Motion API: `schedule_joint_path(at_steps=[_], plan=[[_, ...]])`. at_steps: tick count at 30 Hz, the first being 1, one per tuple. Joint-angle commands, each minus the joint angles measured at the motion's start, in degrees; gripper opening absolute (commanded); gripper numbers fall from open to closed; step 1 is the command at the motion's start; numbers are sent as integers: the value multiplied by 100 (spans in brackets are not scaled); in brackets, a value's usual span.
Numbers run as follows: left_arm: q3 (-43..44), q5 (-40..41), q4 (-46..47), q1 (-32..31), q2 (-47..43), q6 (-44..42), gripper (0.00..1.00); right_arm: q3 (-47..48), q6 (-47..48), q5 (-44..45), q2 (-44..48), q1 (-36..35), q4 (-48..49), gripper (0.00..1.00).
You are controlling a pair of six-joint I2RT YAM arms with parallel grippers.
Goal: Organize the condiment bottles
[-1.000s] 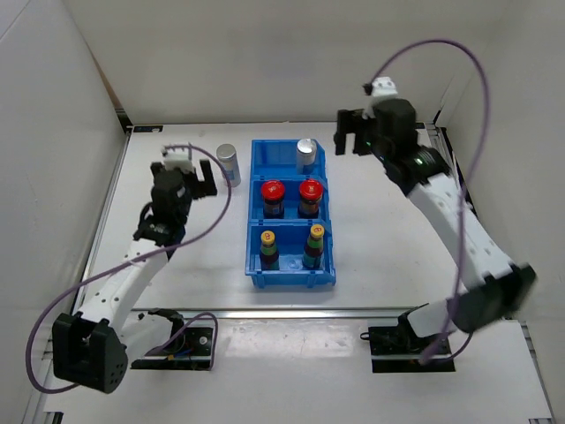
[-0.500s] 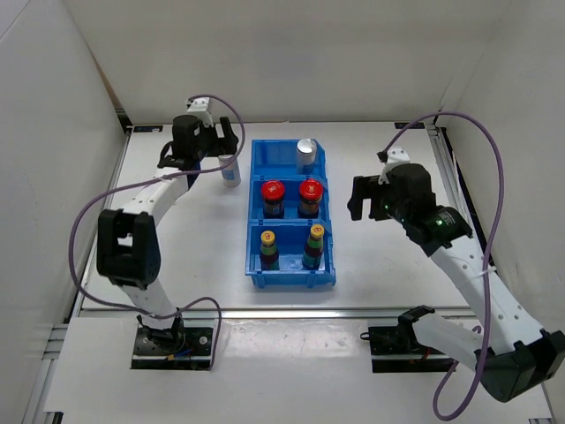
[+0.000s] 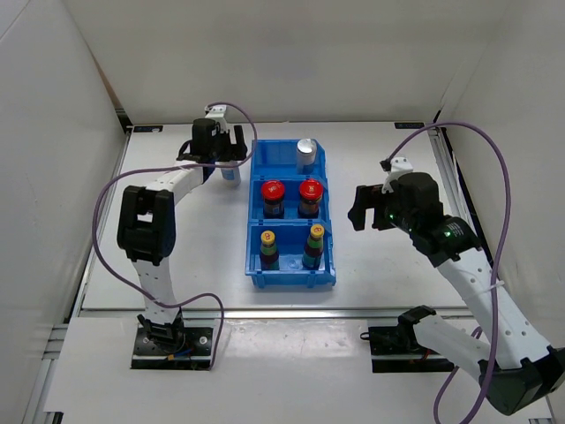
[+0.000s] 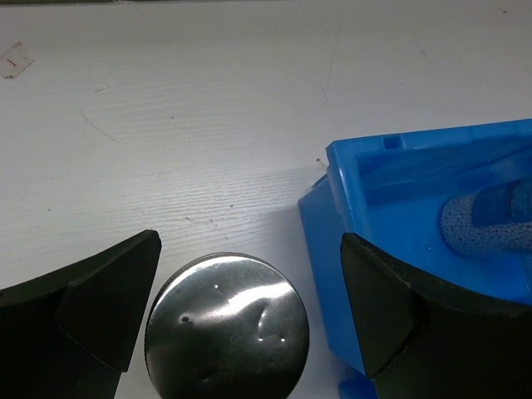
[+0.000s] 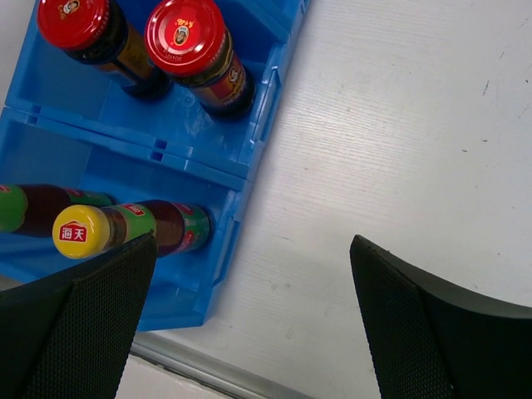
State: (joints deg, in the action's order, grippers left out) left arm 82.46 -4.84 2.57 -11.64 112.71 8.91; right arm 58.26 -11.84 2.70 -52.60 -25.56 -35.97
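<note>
Standing at the middle of the white table [image 3: 397, 150], the blue bin [image 3: 291, 279] runs from 12 to 6 o'clock in three compartments.

The right gripper [image 3: 365, 208] hangs at the bin's 3 o'clock over bare table. Its jaws are spread wide and hold nothing, and its wrist view looks down on the bin's right rim. The left gripper [image 3: 227, 152] is at the bin's 11 o'clock, jaws apart, straddling the outer bottle [image 3: 230, 171]. In the wrist view a gap shows between the cap and the finger on the bin side. The other finger lies close against the cap, and whether they touch I cannot tell.

All six small bottles stand upright.
- **Silver caps:** two have round silver caps and pale blue-white bodies. The outer bottle is on the table just beside the bin's left wall. The inner bottle [image 3: 305, 152] is in the 12 o'clock compartment, toward its right.
- **Red caps:** the middle compartment holds two dark ones, the left red bottle [image 3: 273, 192] and the right red bottle [image 3: 310, 190], side by side.
- **Yellow caps:** the 6 o'clock compartment holds two slim green-and-red ones, the left yellow bottle [image 3: 267, 240] and the right yellow bottle [image 3: 316, 235], standing apart.
</note>
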Motion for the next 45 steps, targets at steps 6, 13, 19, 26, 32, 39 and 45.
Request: schedule_joint_path(at_steps=[6, 13, 19, 26, 32, 39, 45], plan=[[130, 177, -20, -14, 23, -108, 95, 1, -47, -173, -127, 16, 2, 100], [420, 290, -458, -66, -248, -213, 43, 1, -47, -296, -181, 16, 2, 100], [1165, 677, -696, -198, -697, -433, 34, -52, -100, -367, -128, 16, -51, 100], [2362, 529, -811, -558, -829, -381, 33, -104, -152, -419, -75, 16, -51, 100], [2907, 71, -811, -989, -276, -214, 33, -104, -152, -419, -75, 16, -103, 100], [2636, -52, -731, -1305, 304, -162, 34, -157, -152, -367, 170, 16, -296, 100], [1985, 133, -151, -1306, 480, -161, 34, -210, -152, -314, 347, 16, -411, 100]])
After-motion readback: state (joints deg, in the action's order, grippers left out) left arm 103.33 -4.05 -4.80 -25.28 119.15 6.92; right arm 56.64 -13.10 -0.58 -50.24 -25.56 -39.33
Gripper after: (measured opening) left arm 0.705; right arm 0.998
